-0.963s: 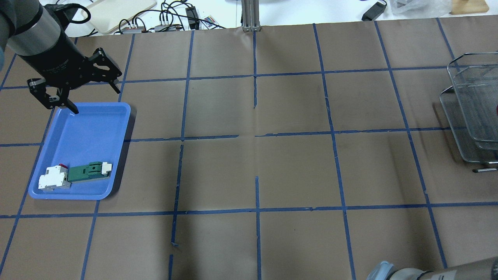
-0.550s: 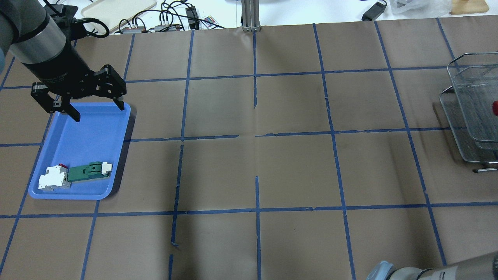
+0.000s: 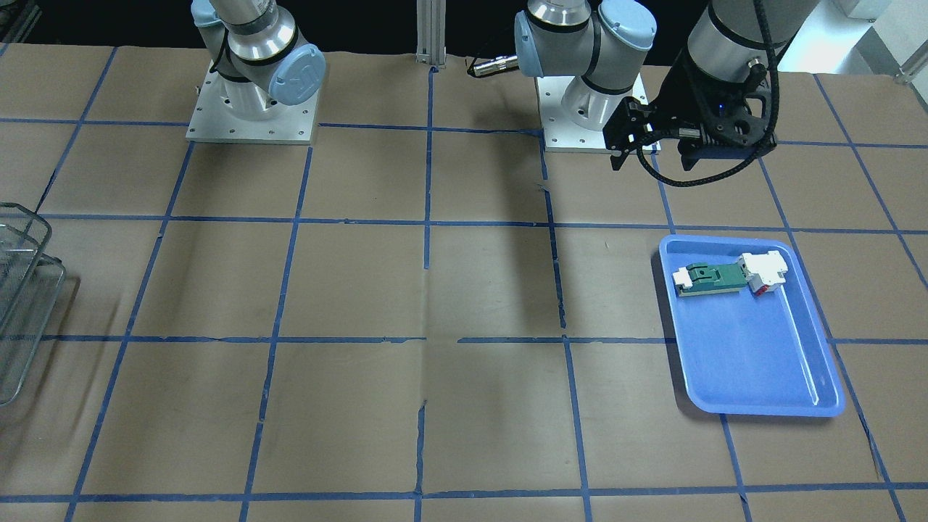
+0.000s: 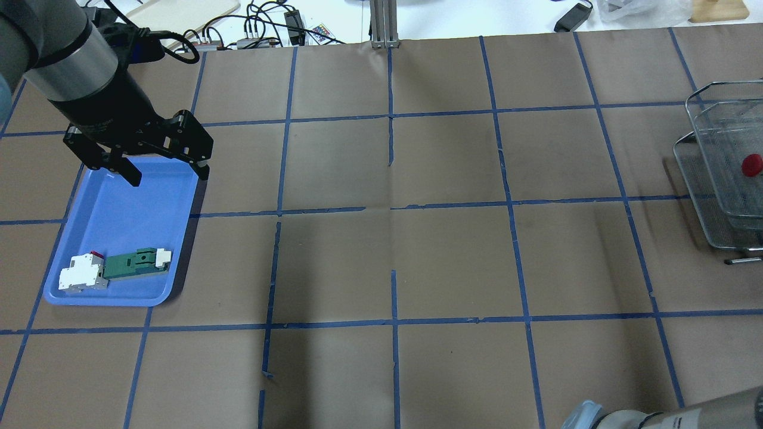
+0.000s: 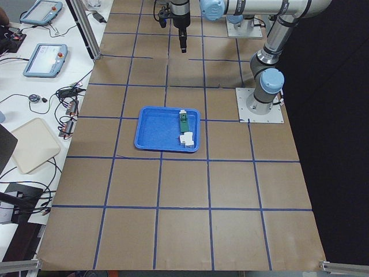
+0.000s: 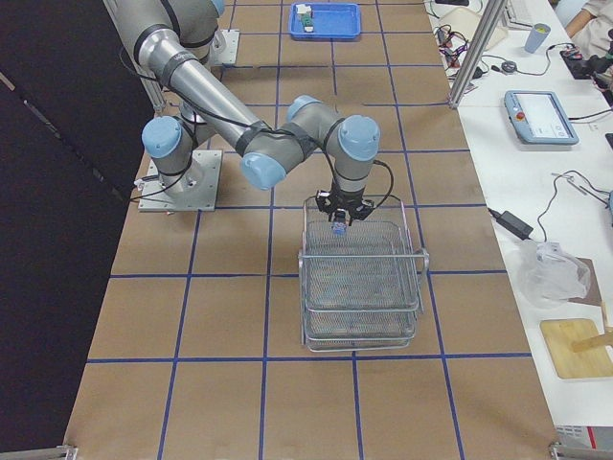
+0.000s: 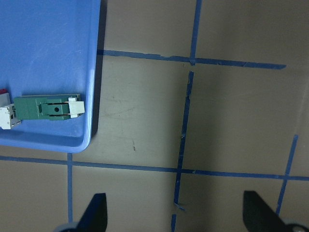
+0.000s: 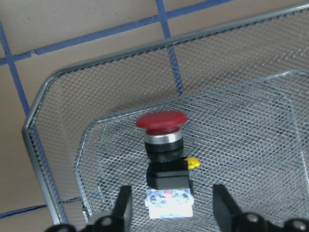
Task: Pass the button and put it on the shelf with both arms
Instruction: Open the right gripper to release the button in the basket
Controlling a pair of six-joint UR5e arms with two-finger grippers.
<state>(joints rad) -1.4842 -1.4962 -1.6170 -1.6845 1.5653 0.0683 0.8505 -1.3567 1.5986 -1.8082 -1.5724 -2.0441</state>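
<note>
Counter [image 4: 453, 262] papered brown; red-domed button [image 8: 163, 140] inside wire-mesh shelf [image 6: 360, 287] top tier, right pincer [image 8: 174, 208] spread around it; left pincer [image 4: 170, 177] gapes beside blue plastic tray [image 4: 137, 208]

Shelf [image 4: 709, 149] cut off by the overhead's right edge and the front view's left edge. Button [image 4: 752, 165]: overhead shows only the red head, body hidden. Right jaws outside both those views; wrist view shows just their tips at the bottom edge. Button between them, contact with mesh unclear. White block [image 7: 5, 117], ahead-left of left jaws, clipped by frame edge.
</note>
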